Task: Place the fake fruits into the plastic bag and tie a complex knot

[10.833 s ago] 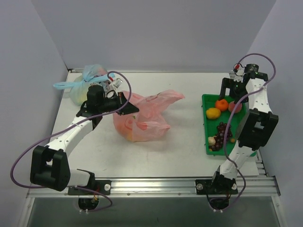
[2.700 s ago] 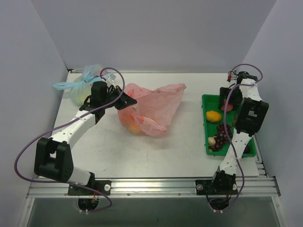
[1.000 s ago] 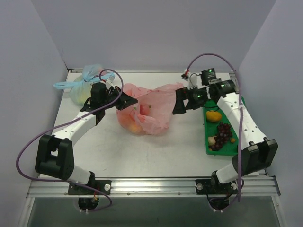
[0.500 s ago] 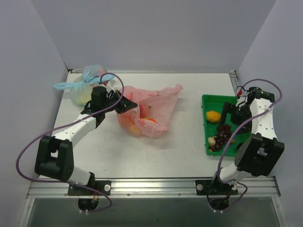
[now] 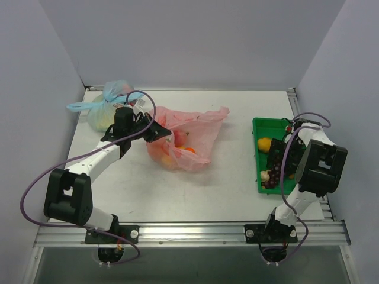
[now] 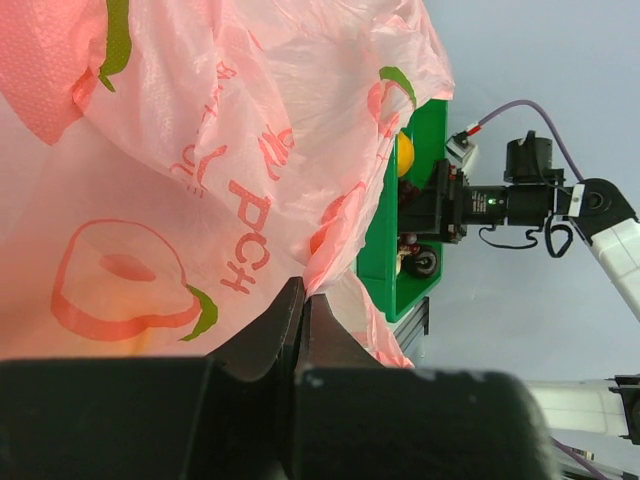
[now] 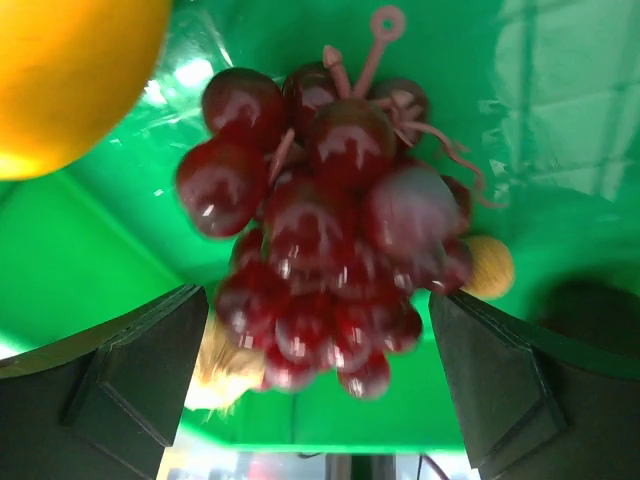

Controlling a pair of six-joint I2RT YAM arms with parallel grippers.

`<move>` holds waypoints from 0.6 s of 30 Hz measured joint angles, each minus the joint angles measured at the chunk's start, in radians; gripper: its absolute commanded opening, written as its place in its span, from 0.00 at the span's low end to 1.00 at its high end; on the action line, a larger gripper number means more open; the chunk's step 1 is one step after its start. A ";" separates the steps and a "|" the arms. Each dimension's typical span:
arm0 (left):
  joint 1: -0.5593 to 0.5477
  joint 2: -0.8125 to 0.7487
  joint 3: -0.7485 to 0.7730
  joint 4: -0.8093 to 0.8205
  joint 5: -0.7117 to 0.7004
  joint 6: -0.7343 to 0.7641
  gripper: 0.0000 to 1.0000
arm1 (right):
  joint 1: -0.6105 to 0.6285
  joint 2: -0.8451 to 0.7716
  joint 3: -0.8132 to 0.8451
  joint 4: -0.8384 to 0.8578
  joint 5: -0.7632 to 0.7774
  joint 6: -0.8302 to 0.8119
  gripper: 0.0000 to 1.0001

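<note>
Green tray (image 7: 560, 150); grape bunch (image 7: 330, 240) stems visible wrist-only.

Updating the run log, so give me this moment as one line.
left gripper: shut on pink bag edge | right gripper: open, straddling grape bunch in green tray | orange fruit: in bag

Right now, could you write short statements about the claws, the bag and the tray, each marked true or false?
The left claw is shut on the plastic bag. True.
The right claw grips the grape bunch. False: it is open, not closed on the bunch.
The green tray is empty. False: the grape bunch and a yellow fruit lie in it.
An orange fruit lies inside the plastic bag. True.
</note>
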 measured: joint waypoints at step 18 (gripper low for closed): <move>0.012 0.062 0.015 -0.006 0.000 -0.009 0.00 | -0.037 0.029 0.003 -0.015 -0.052 -0.077 0.00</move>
